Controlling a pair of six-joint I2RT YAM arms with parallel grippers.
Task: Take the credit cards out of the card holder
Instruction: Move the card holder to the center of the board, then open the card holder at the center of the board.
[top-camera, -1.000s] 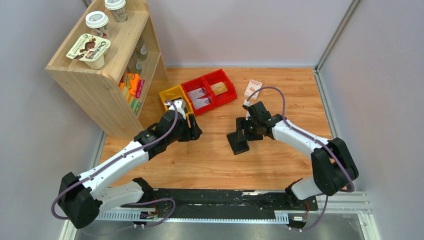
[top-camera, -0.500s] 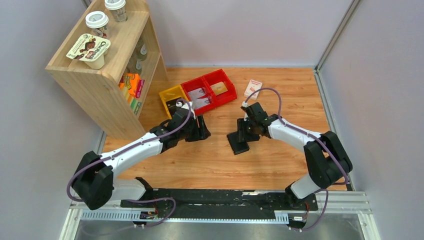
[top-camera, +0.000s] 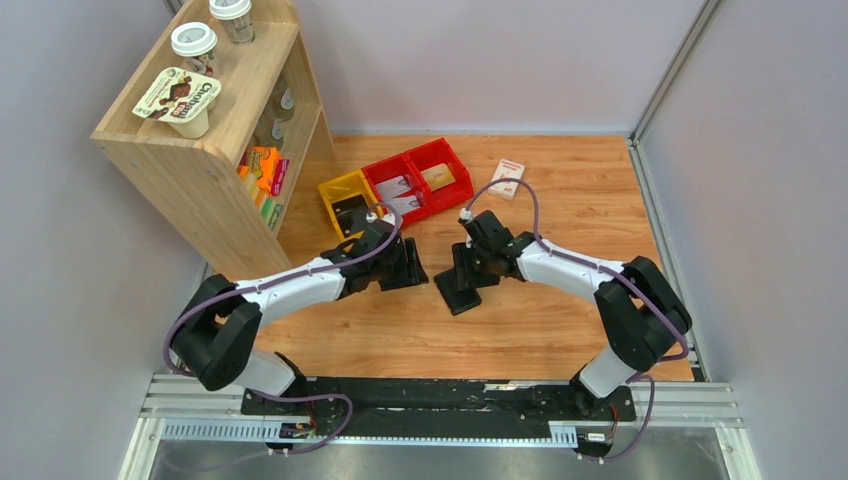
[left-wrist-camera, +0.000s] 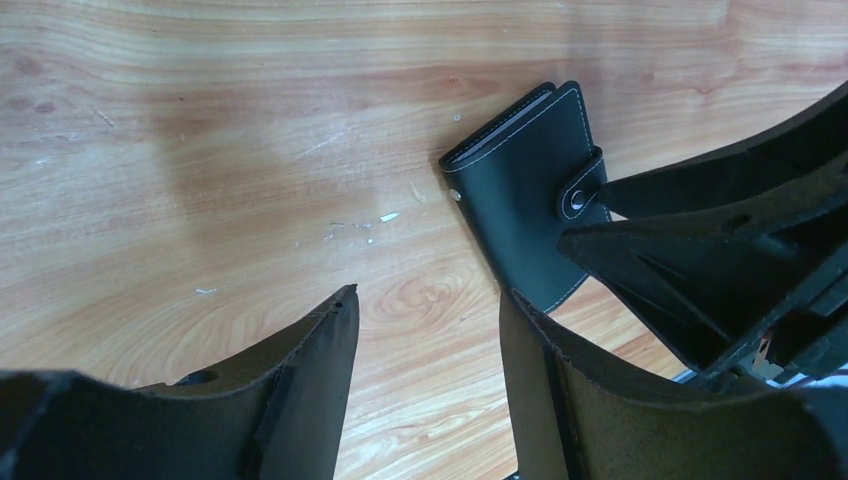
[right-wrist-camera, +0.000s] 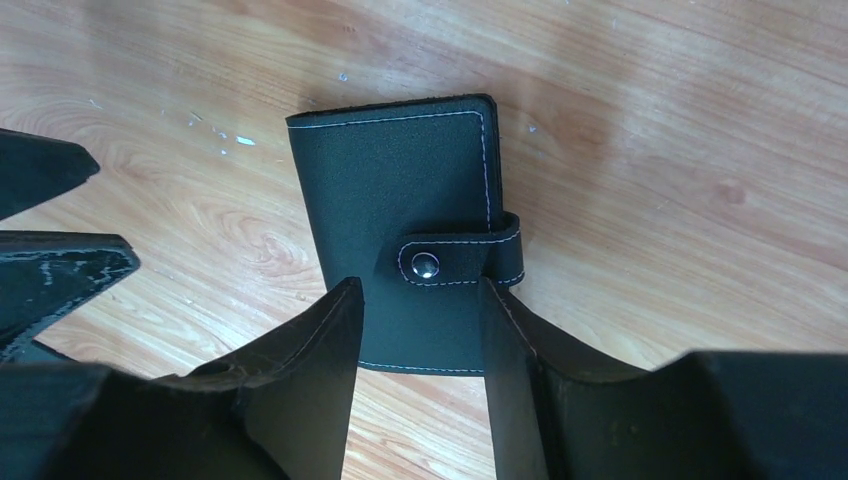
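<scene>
Left arm (top-camera: 300, 288) reaches long and low across the surface (top-camera: 580, 210), forearm nearly flat, wrist just left of the holder (top-camera: 456, 292). Right arm (top-camera: 565, 268) is bent at the elbow and comes in from the other side, wrist tipped down over the holder's far end.

Versus a second ago: left arm has come down and a little further toward the holder, away from the bins. Right arm has swung in toward the left arm, and the holder sits a little further that way too.

Left tool (left-wrist-camera: 425, 310): jaws moderately wide, only bare wood in the gap, holding nothing, holder just ahead of its right finger. Right tool (right-wrist-camera: 420, 300): jaws apart at a medium gap over the holder's middle, fingers on each side of the tab (right-wrist-camera: 455, 262). I can't tell if the tips touch the leather; nothing clamped.

Holder lies flat on the surface between the two tools, folded shut, tab snapped.
</scene>
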